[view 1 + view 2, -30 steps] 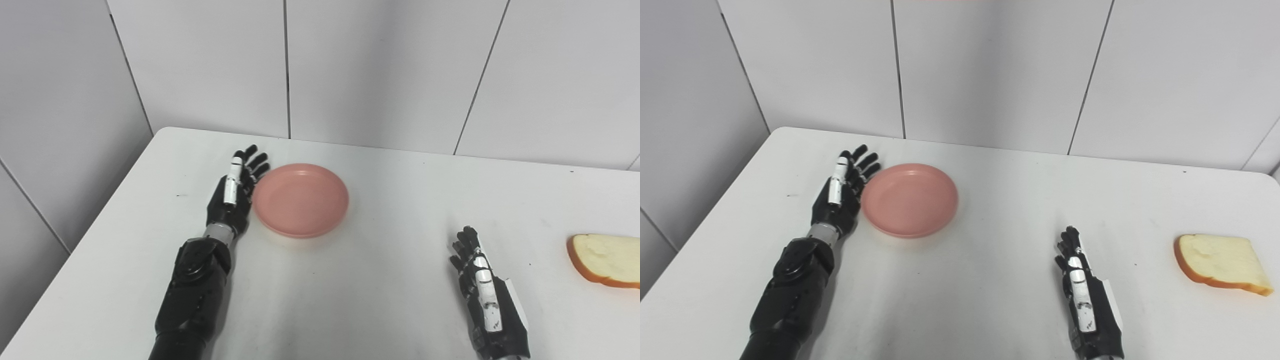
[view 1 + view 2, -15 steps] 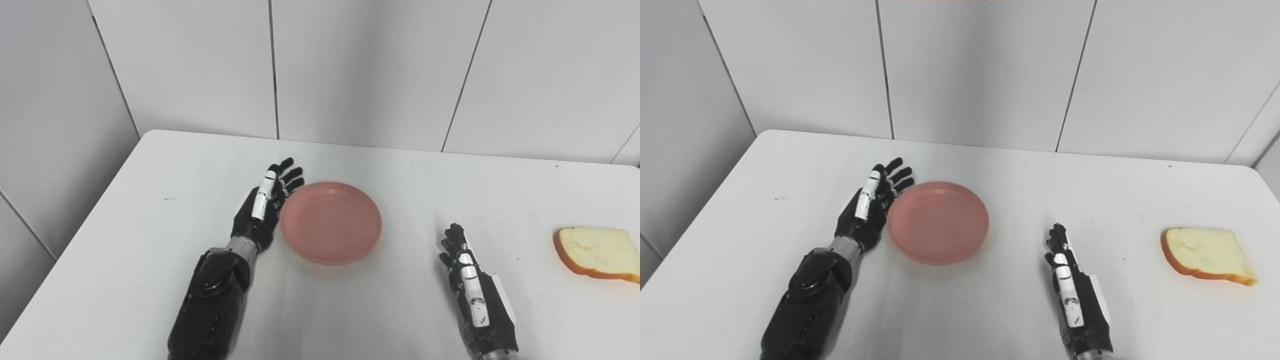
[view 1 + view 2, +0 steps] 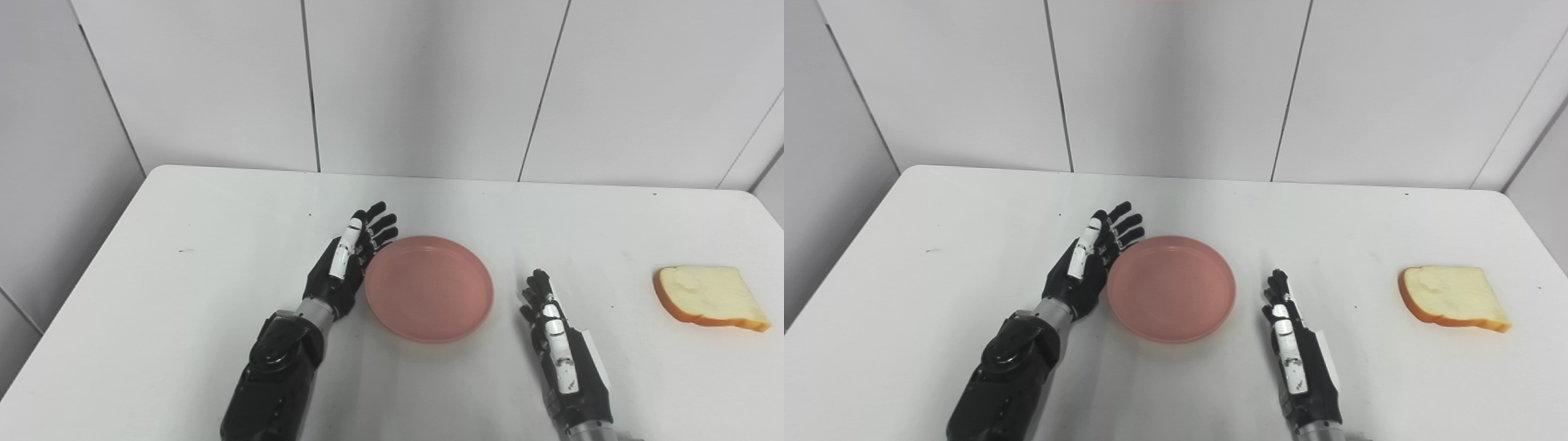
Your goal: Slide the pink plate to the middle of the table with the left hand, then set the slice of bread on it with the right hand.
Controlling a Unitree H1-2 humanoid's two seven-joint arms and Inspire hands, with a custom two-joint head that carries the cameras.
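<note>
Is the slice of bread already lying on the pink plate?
No, the slice of bread lies on the bare table far right of the empty pink plate.

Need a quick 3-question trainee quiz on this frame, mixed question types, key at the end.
1. True or false: the slice of bread lies on the pink plate.
2. Which hand is at the plate's rim: A) left hand B) right hand
3. Fill in: both hands are ____, holding nothing.

Key: 1 false, the bread lies on the table, right of the plate. 2 A, at its left rim. 3 open.
</note>
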